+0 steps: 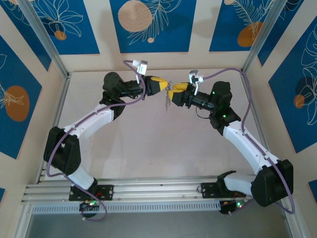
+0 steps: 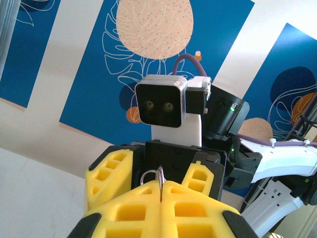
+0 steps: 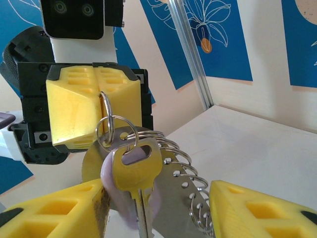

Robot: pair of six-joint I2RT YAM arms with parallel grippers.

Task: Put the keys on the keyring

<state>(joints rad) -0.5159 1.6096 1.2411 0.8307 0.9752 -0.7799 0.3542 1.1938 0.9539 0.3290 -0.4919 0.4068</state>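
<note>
Nearest the lens on my right wrist, my right claw [image 3: 157,201] stands released, one yellow finger at lower left of the frame and one at lower right. The hanging bundle sits between them. The lower-left finger meets the bundle's edge; whether the other touches the wire loops I cannot tell.

In that gap hangs the key [image 3: 136,166]. It is brass-coloured, its long axis upright, bow at the top and blade pointing straight down past the bottom edge. Any stamping on it is too faint to read. A lilac piece [image 3: 110,181] lies flat behind it.

Behind those hangs the keyring [image 3: 171,193], a silvery plate with a fringe of wire loops curving down its right edge. The key's bow is threaded on a small split ring [image 3: 113,133], which links to the keyring's top ring, seen edge-on.

Further back, centre left, my left claw [image 3: 96,106] is clenched on that top ring.

From above, both claws meet in the upper middle over the pale table [image 1: 148,148], the bundle dangling below them. Blue wall panels [image 1: 148,25] with white leaf outlines stand beyond.
</note>
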